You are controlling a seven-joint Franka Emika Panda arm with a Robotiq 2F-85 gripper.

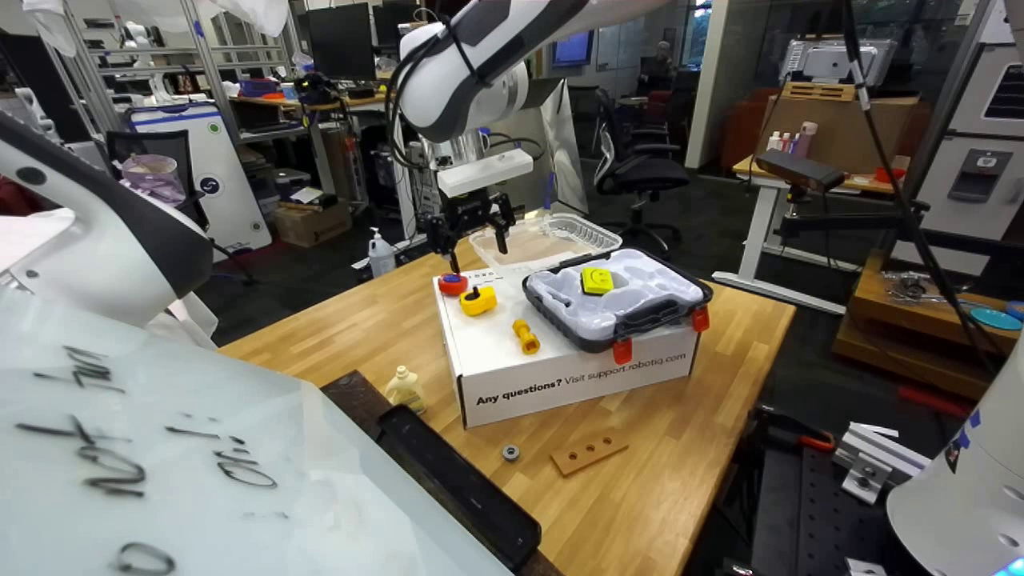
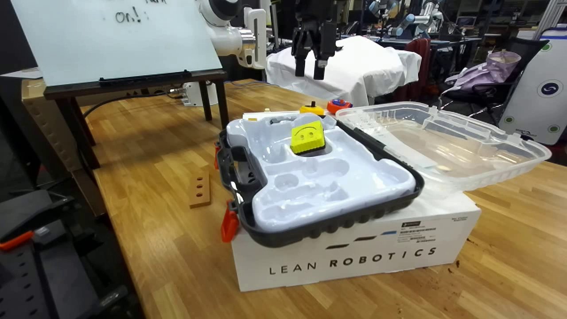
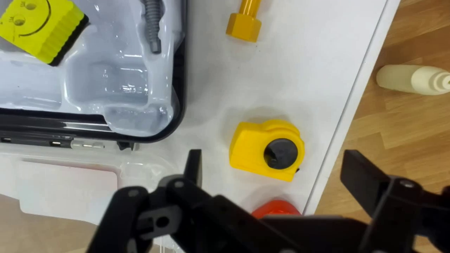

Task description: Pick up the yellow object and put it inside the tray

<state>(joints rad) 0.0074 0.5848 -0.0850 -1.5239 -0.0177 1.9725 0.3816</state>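
I saw a white-grey tray (image 2: 378, 181) with rounded corners, set inside a black case (image 2: 283, 239) whose red latches (image 1: 622, 352) hung past the edge of a white box (image 2: 274, 254). In the tray's hollows rested a bright yellow block (image 2: 307, 135) with a smiling face, sitting tilted, and a grey ribbed rod (image 3: 153, 26). Along one side of the tray a clear lid (image 2: 498, 173) lay folded open; a pale panel (image 3: 66, 191) showed in it or through it, I could not tell which. On the box top, apart from the tray, lay a yellow bolt (image 3: 243, 26).

The yellow object (image 3: 255, 149), shaped like a tape measure, lay outside the tray, near its rounded corner on the lid side; a red piece (image 3: 276, 208) was just beside it, farther from the tray. I had my gripper (image 2: 309, 72) hanging over that area beyond the tray, its fingers (image 3: 193, 165) spread wide apart. In the wrist view the yellow object showed between them, one finger toward the tray, one away; in an exterior view a gap showed beneath the fingertips (image 2: 319, 72).
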